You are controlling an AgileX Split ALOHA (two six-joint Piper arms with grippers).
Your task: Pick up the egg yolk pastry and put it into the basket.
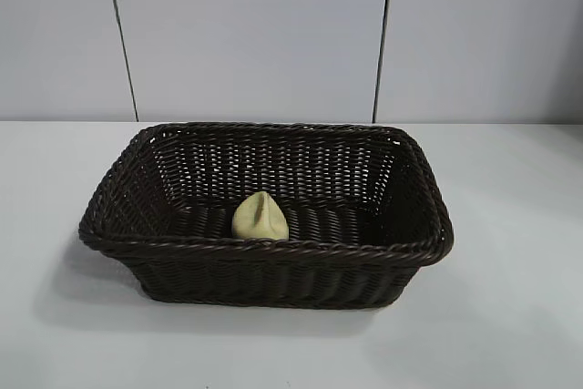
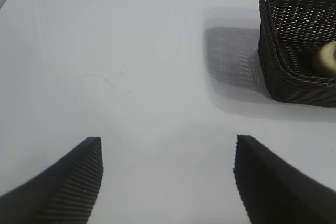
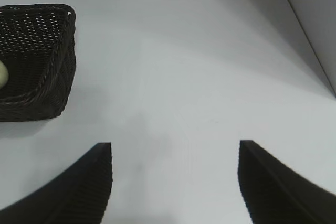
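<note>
The egg yolk pastry (image 1: 260, 218), a pale cream-yellow creased lump, lies inside the dark woven basket (image 1: 273, 249) near its front wall. It also shows in the left wrist view (image 2: 326, 59) and as a sliver in the right wrist view (image 3: 2, 74), inside the basket (image 2: 283, 72) (image 3: 58, 72). My left gripper (image 2: 168, 145) is open and empty over bare table, well away from the basket. My right gripper (image 3: 176, 148) is open and empty over bare table on the basket's other side. Neither gripper shows in the exterior view.
The white table (image 1: 510, 252) surrounds the basket on all sides. A pale panelled wall (image 1: 255, 34) stands behind it. The table's far edge and corner show in the right wrist view (image 3: 294, 9).
</note>
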